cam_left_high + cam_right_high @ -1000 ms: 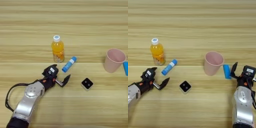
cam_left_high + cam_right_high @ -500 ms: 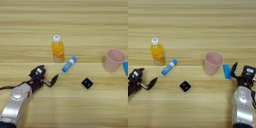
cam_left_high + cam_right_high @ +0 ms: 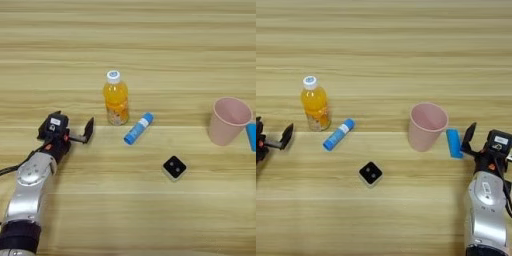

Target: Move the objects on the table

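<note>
My left hand (image 3: 75, 131) sits wide and empty at the frame's left, beside the bottle (image 3: 116, 98), whose label I cannot read. My right hand (image 3: 472, 137), lower right, gapes beside the blue bar (image 3: 454, 143).

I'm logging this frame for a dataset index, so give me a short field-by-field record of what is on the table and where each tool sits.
surface: wooden table
bottle: orange-drink bottle, upright, centre-left
glue stick: blue tube, lying just right of the bottle
cube: black cube with white dots, nearer the robot than the tube
cup: pink cup, upright, empty
bar: flat blue bar, just right of the cup
left tool: open, empty, left of the bottle
right tool: beside the blue bar, not holding it
</note>
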Controlling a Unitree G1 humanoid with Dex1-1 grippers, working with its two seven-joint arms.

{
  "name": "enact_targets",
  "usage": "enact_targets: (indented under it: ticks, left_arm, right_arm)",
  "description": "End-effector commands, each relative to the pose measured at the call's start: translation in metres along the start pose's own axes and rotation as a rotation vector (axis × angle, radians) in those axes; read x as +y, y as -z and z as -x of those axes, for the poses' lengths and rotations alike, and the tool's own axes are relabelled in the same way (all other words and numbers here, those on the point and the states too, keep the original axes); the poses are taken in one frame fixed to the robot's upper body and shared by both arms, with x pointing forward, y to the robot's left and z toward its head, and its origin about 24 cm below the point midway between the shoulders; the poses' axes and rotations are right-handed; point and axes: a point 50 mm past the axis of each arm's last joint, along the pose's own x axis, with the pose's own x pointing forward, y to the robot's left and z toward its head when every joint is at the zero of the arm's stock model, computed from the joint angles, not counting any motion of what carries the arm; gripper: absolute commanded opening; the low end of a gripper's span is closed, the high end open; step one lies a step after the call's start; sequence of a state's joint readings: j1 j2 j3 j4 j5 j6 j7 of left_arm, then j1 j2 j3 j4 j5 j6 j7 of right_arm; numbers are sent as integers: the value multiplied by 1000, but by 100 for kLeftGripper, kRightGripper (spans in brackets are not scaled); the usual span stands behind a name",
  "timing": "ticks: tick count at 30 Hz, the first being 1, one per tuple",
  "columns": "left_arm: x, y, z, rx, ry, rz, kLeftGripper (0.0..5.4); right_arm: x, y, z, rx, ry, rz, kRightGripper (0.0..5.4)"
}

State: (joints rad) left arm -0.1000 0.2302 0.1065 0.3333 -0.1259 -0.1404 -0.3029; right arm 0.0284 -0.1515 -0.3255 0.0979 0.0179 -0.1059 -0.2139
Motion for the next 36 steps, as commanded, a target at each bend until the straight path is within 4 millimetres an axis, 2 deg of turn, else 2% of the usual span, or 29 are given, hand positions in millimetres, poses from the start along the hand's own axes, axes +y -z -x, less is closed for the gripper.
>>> enact_targets:
  ticks: [1, 9, 16, 22, 27, 36]
  left_arm:
    - [5, -9, -17, -114, -82, 61, 537]
    - [10, -15, -32, -201, -172, 67, 537]
    - [21, -23, -29, -270, -242, 56, 537]
    - [32, -16, -22, -232, -339, 86, 537]
    - [20, -5, -13, -193, -337, 91, 537]
    - [2, 2, -6, -146, -317, 110, 537]
  right_arm:
    - [-3, -6, 0, -45, 5, -2, 540]
    - [-7, -17, 2, -141, -4, 18, 540]
    - [-15, -13, 1, -142, 3, 12, 540]
    - [-13, -17, 2, -172, -27, 26, 540]
    - [-5, -17, 5, -155, -79, 40, 540]
    - [-12, -17, 4, -134, -80, 59, 540]
